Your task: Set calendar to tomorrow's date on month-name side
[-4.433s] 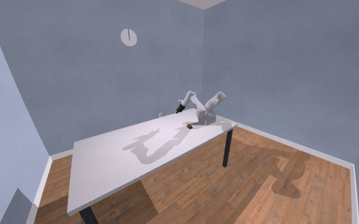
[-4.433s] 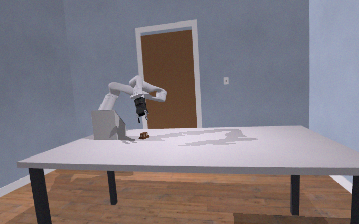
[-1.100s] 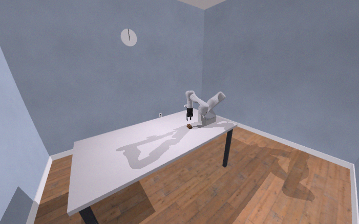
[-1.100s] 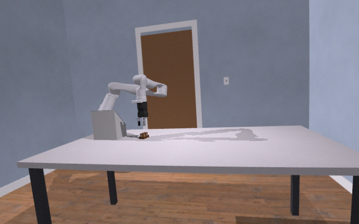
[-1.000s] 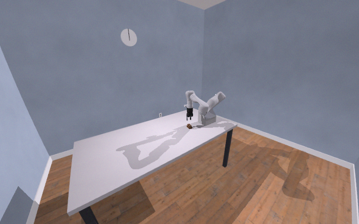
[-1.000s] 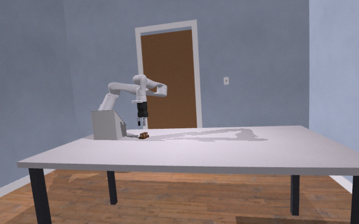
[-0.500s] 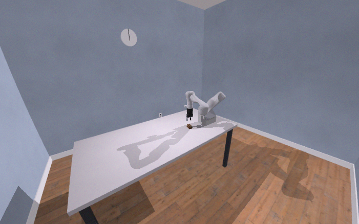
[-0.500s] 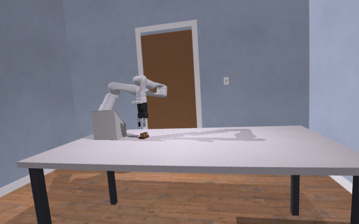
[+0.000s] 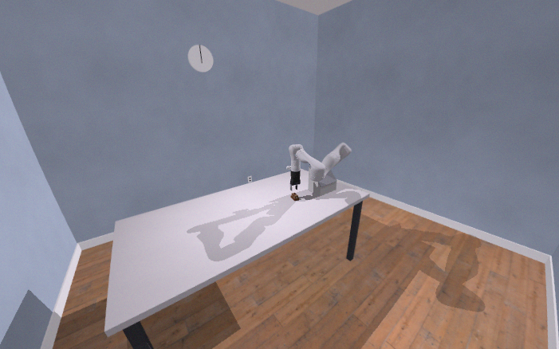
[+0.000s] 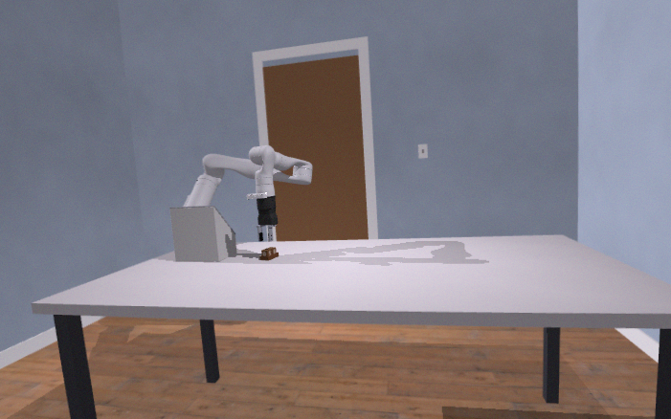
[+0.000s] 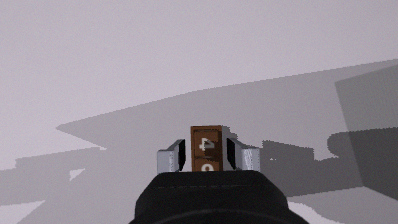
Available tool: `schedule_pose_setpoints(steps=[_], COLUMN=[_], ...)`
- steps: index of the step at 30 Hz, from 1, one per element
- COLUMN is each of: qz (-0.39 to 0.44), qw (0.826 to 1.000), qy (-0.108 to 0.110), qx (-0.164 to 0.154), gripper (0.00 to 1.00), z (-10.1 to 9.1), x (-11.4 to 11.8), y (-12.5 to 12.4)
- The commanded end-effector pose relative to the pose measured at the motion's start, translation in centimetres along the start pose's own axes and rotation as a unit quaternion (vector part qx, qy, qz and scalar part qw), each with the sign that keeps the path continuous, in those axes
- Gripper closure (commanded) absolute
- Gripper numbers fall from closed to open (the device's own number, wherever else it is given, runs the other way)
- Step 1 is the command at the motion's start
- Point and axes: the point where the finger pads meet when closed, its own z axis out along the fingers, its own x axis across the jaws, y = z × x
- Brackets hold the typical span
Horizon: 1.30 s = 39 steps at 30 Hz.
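The calendar is a small brown tray with two brown cubes, standing on the white table close to the arm's base. It also shows in the exterior view (image 10: 269, 253). In the wrist view I see the cubes from above: the far cube (image 11: 206, 142) shows a white 4 on top, and the near cube (image 11: 207, 165) is half hidden by the gripper's body. My gripper (image 11: 206, 149) (image 10: 265, 233) is open and empty, pointing straight down above the calendar, with one finger on each side of the cubes. It hangs a little above them. The month's name is not visible.
The arm's grey base block (image 10: 199, 233) stands just left of the calendar in the exterior view. The table's far edge (image 9: 273, 178) runs well behind the calendar. The arm's shadow lies across the table top.
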Motion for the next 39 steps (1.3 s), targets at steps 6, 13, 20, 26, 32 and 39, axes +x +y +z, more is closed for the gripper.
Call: schedule_pose_setpoints(steps=[6, 13, 20, 26, 32, 39], qz=[0.000, 0.000, 0.000, 0.000, 0.000, 0.000], qw=[1.000, 1.000, 1.000, 1.000, 1.000, 1.000], qy=[0.002, 0.002, 0.002, 0.002, 0.002, 0.002], qx=[0.001, 0.001, 0.001, 0.001, 0.001, 0.001], gripper=[0.13, 0.13, 0.13, 0.13, 0.13, 0.13], z=[1.2, 1.9, 2.5, 2.7, 2.7, 2.7], x=[0.1, 0.1, 0.1, 0.1, 0.1, 0.1], y=[0.0, 0.0, 0.0, 0.0, 0.0, 0.0])
